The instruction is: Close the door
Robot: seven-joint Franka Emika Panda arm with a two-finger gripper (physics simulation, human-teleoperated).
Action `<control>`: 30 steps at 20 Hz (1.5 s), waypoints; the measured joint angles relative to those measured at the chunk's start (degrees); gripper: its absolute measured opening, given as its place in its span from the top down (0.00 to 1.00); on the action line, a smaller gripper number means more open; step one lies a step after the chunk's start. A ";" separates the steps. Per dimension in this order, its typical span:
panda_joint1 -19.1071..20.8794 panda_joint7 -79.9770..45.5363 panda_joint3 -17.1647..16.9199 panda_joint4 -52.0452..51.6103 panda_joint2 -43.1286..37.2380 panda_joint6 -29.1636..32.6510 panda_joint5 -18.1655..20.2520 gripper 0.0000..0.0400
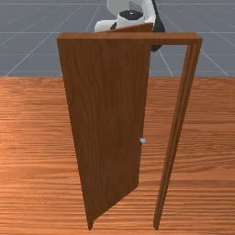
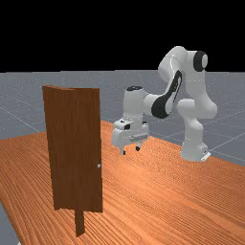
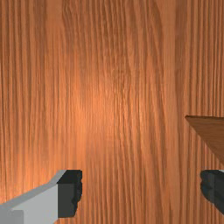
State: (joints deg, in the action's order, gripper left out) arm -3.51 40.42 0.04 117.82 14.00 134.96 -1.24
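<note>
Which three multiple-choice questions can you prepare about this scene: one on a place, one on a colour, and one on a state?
1. In the front view, where is the doorknob?
A) At the top corner
B) On the tabletop
C) By the edge of the door next to the gap

2. What colour are the fingertips of the gripper?
A) Black
B) Red
C) Yellow

3. How does the door stand?
A) Fully shut
B) Open at an angle
C) Lying flat

1: C, the knob shows there, partway down.
2: A, the wrist view shows them dark.
3: B, a gap separates it from one post of the door frame.
</note>
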 joint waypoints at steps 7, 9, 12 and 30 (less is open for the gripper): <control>-0.02 -0.07 -0.01 0.89 2.03 2.97 -0.05 0.00; 0.00 0.05 0.01 0.94 2.87 3.40 -0.03 0.00; 0.01 0.07 0.03 -0.06 1.96 0.16 0.09 0.00; -0.18 -0.51 -0.14 -1.09 -0.98 -2.76 -0.70 0.00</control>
State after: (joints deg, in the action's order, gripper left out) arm -3.69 39.91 -0.10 116.73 13.02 132.20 -1.94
